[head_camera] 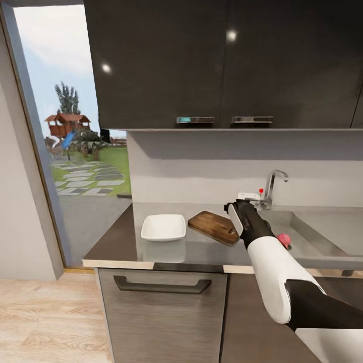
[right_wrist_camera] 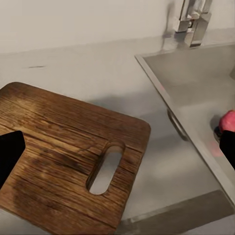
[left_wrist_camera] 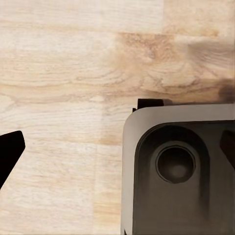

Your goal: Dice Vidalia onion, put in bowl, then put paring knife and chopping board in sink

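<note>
A: Head view: the right arm reaches out over the countertop (head_camera: 201, 247), and the right gripper (head_camera: 236, 214) hangs above the near end of the board (head_camera: 212, 225). The bowl (head_camera: 163, 227) sits just left of the board, apart from it. The sink (head_camera: 322, 227) lies to the right, with the tap (head_camera: 272, 187) and its red knob behind.

B: Is the gripper holding anything?

A: The right wrist view answers that better. Its dark fingertips (right_wrist_camera: 10, 154) show at the two far edges of that picture, so the claw is wide, with nothing between. Under it lies the board (right_wrist_camera: 58, 147), with a slot handle that the head view hides behind the arm.

B: And the onion?

A: Something pink and round (right_wrist_camera: 227, 121) shows at the sink (right_wrist_camera: 196, 83) in the wrist view. In the head view it (head_camera: 284, 239) peeks past the forearm, which covers little of it. I cannot tell more.

B: The left claw?

A: The left wrist view looks at the wooden floor (left_wrist_camera: 63, 98) and a grey part of the robot's base (left_wrist_camera: 178, 166). One dark fingertip (left_wrist_camera: 9, 154) sits at each side edge, wide apart and empty.

B: Anything else around?

A: Dark cabinets (head_camera: 222, 60) above, a drawer (head_camera: 161, 312) below, and a window (head_camera: 75, 126) onto a garden at left.
</note>
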Robot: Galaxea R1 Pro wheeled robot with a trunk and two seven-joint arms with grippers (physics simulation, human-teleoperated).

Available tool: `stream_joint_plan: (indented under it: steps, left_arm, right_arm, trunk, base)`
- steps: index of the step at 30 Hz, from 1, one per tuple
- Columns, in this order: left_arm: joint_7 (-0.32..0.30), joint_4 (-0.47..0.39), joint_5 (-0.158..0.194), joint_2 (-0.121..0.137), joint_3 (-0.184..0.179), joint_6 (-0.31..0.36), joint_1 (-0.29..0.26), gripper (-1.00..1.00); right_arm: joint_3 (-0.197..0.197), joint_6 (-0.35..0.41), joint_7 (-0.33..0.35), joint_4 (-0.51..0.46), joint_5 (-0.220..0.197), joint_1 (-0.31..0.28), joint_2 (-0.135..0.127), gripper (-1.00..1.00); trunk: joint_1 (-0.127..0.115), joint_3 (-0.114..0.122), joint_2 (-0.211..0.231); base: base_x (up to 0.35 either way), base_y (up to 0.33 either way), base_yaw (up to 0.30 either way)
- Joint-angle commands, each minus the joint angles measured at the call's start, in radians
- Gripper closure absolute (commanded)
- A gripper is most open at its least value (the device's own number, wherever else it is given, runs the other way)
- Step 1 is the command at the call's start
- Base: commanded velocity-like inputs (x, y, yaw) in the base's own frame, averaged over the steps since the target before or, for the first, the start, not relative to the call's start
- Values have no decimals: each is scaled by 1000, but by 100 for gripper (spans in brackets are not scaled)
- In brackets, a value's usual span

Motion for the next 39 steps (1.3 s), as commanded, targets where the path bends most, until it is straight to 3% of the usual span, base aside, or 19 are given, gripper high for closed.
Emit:
stream_joint_plan:
  steps: [1,9,22,39]
  left_arm:
    - [0,1,1,0,0,-5,0,-100]
    - [0,1,1,0,0,-5,0,-100]
    - [-3,1,1,0,0,-6,0,-100]
    - [-6,2,0,0,-1,-6,0,-100]
  right_arm:
    - [-4,5,0,-1,4,-1,1,-100]
    - [-4,4,-30,1,4,-1,2,-100]
    - [-3,-29,-52,44,3,-1,2,-100]
    - [-4,-72,-54,98,4,-1,2,-100]
  trunk:
    - [0,-1,-1]
    - [0,1,-1]
    - [0,13,-1]
    - [0,16,-1]
  base:
    - [18,0,0]
    - [6,0,-43]
    - [0,6,-186]
    - [0,169,-34]
